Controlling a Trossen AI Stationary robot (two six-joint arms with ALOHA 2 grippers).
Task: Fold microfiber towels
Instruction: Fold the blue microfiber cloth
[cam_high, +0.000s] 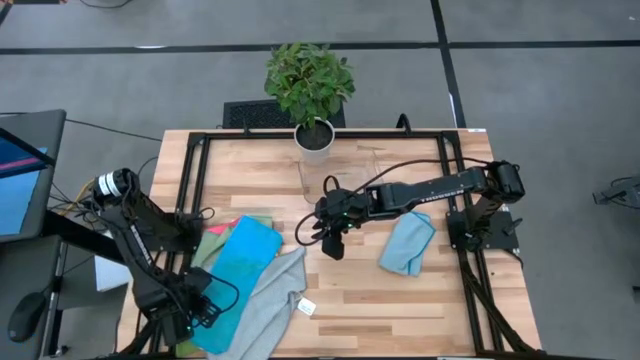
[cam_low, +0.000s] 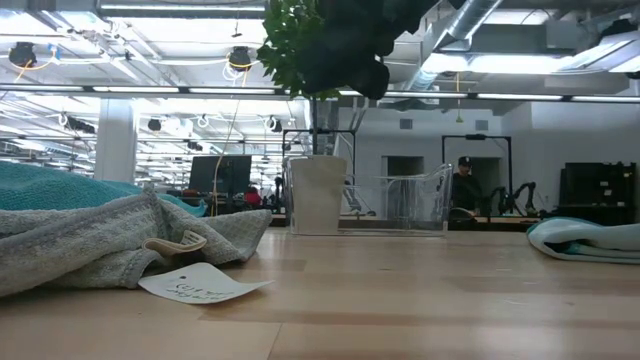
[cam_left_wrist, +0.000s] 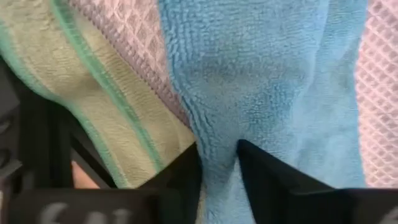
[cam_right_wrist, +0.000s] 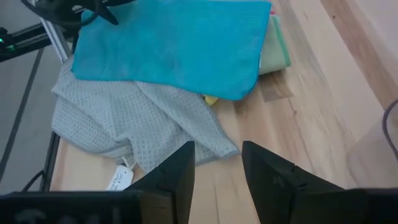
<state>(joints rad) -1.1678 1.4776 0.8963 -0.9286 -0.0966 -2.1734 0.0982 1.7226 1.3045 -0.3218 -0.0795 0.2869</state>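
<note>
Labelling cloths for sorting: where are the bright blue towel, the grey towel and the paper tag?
bright blue towel (cam_high: 243, 258): high view, its middle.
grey towel (cam_high: 262, 310): high view, its middle.
paper tag (cam_low: 203, 285): low view, its centre.

Cloth, wood, plastic and paper on the tabletop

The tabletop (cam_high: 350, 300) was pale wooden planking with a smooth, faintly satin finish, framed by matt black metal rails (cam_high: 190, 180). The blue towel (cam_left_wrist: 261, 81) was soft looped microfibre, fuzzy and matt, pinched between the matt black plastic fingers (cam_left_wrist: 180, 180) of the left end effector (cam_left_wrist: 217, 168). The grey towel (cam_right_wrist: 124, 118) showed a waffle weave, rough and dull, with a white paper tag (cam_low: 200, 287) beside it. A greenish towel (cam_left_wrist: 74, 93) had teal stitched edging. The clear plastic tray (cam_low: 395, 205) looked glossy, the white plant pot (cam_low: 317, 195) smooth and matt.
</note>
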